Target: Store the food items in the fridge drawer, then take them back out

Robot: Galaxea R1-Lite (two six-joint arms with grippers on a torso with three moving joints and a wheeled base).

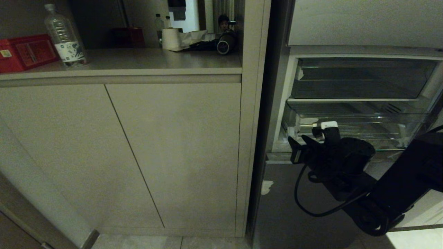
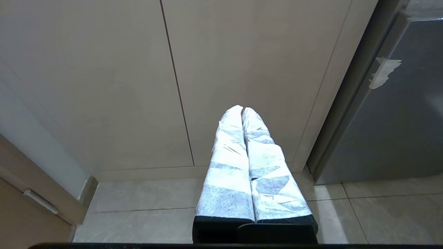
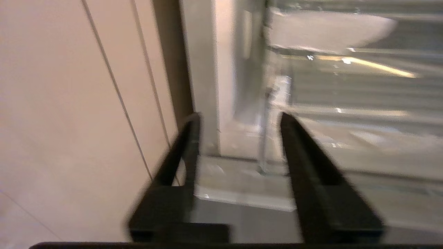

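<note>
Two arms belong to the rig, but only one appears in the head view: the right gripper (image 1: 304,147), on a black arm entering from the lower right of the frame, sits at the front left corner of the fridge drawer (image 1: 356,126), the clear bin in the centre right of the frame beneath a glass shelf (image 1: 360,100). No food item can be made out in the drawer from here. To the left stand closed cabinet doors (image 1: 121,152) under a counter carrying a water bottle (image 1: 64,34) and a red box (image 1: 26,52). Whether the gripper touches the drawer lip cannot be told.

Left wrist view: the left gripper (image 2: 242,110) is parked low, its cloth-wrapped fingers (image 2: 230,162) pressed together and empty, pointing at the cabinet base above a tiled floor (image 2: 155,211); a grey fridge door panel (image 2: 391,131) with a tape scrap (image 2: 384,71) fills the right edge.

Right wrist view: the right gripper (image 3: 238,119) shows its black fingers (image 3: 188,138) apart with nothing between them, framing the drawer's clear left wall and pale front lip (image 3: 242,193) in the centre of a smeared frame. The step in hand is probably taking hold of that lip; it should go best if the fingers straddle the lip squarely near the corner, close fully before any pull, and draw straight outward so the bin does not skew on its runners.
</note>
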